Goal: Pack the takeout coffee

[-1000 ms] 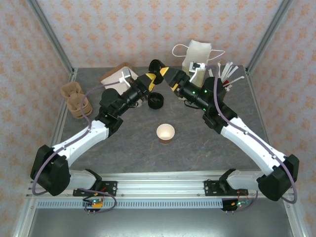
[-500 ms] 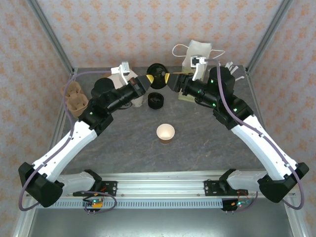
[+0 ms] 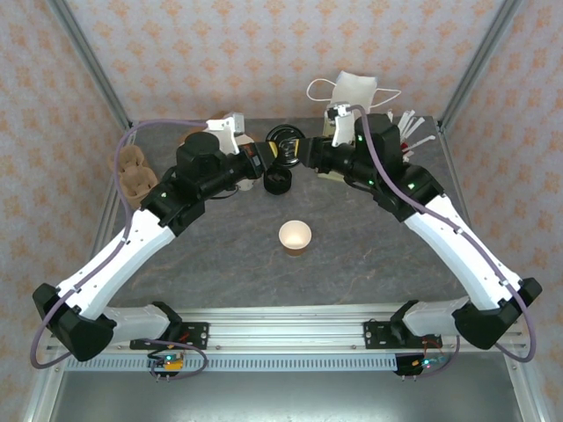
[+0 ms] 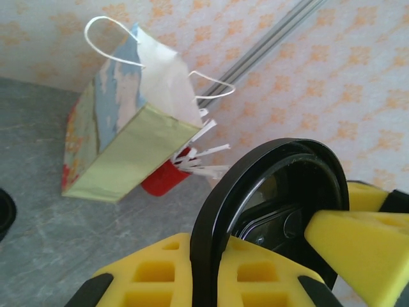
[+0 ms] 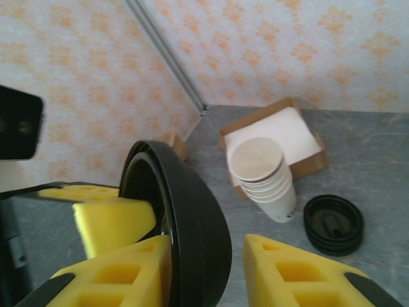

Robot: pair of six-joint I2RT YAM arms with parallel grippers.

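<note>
Grey tabletop (image 3: 229,264), left jaws still clamped on black lid (image 5: 192,214), right jaws now narrowed around it, gap left

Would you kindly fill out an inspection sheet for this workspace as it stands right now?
Surface: grey table, no spills seen.
Job's things: open cup upright mid-table, lidless; black lid held on edge in the air; paper bag standing at the back.
Clutter: lid stack, cup stack, napkin box, cup carriers, stirrers.
Grippers: left gripper shut on the black lid; right gripper straddles it, one of its fingers touching, the other apart.
Cables: purple cables run along both arms, no snag seen.
Surroundings: patterned walls, metal frame posts.
</note>
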